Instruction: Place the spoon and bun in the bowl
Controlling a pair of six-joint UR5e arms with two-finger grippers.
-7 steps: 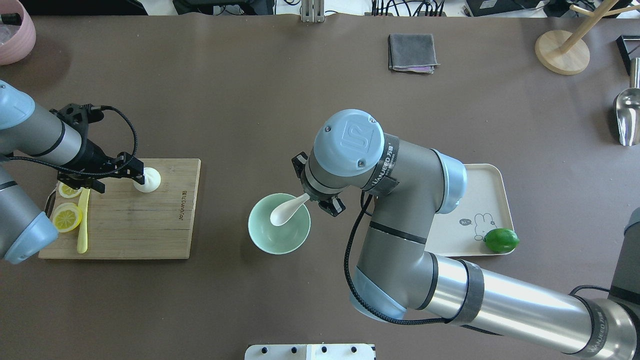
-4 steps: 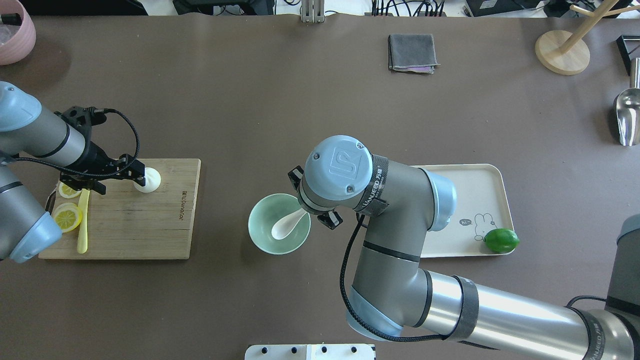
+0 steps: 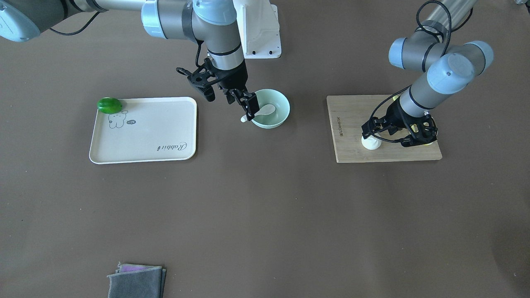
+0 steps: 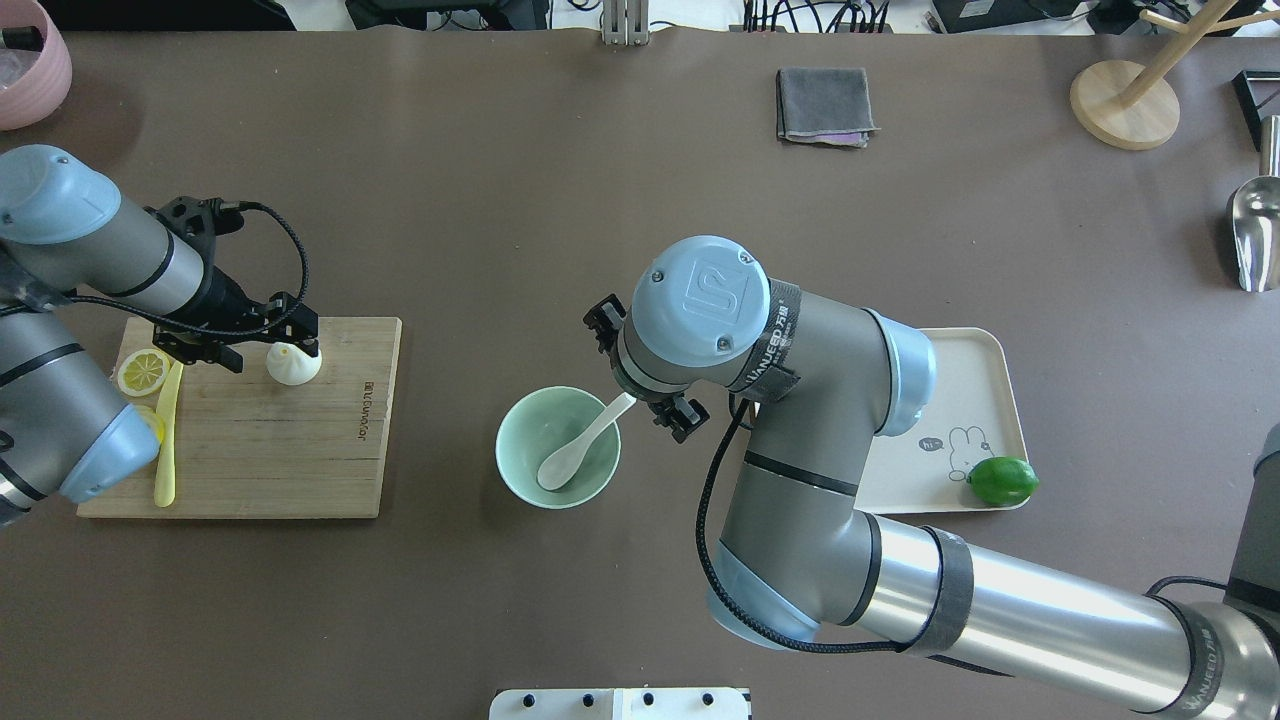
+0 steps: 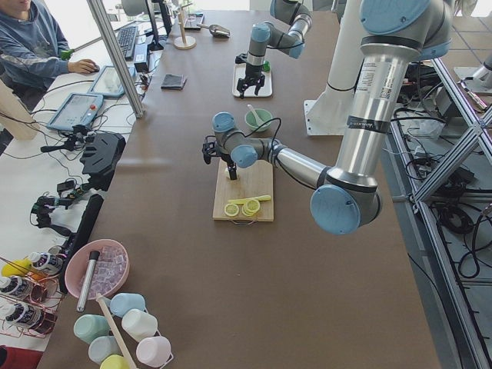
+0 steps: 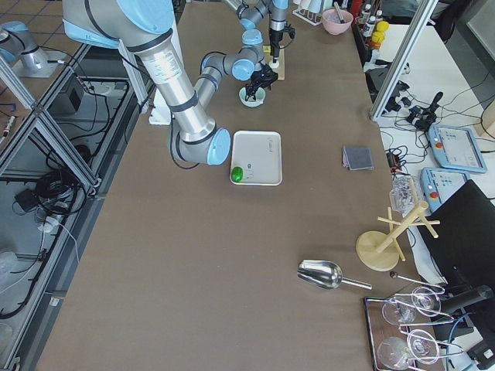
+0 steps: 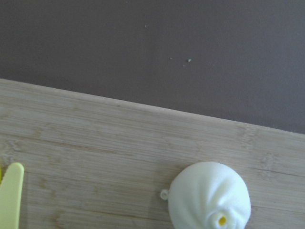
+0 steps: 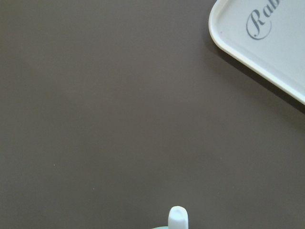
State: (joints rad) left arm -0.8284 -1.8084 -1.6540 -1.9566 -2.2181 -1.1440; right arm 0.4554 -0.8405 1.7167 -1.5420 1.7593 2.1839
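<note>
The white spoon (image 4: 572,455) lies in the mint-green bowl (image 4: 520,430), scoop down and handle leaning on the rim toward my right gripper. It shows the same way in the front view, spoon (image 3: 265,111) in bowl (image 3: 278,101). My right gripper (image 3: 249,111) hangs just above the handle end and looks open; in the overhead view the wrist mostly hides it. The white bun (image 4: 293,365) sits on the wooden cutting board (image 4: 300,450). My left gripper (image 4: 292,342) is open, right over the bun's far side. The left wrist view shows the bun (image 7: 209,198) resting on the board.
Lemon slices (image 4: 140,372) and a yellow knife (image 4: 165,450) lie on the board's left part. A cream tray (image 4: 940,400) with a green fruit (image 4: 1003,480) is right of the bowl. A grey cloth (image 4: 825,105), a pink bowl (image 4: 30,70) and a metal scoop (image 4: 1255,230) lie along the far edge.
My right gripper let go of the spoon in the bowl; the spoon now rests on the rim. My left gripper shifted right, over the bun.
</note>
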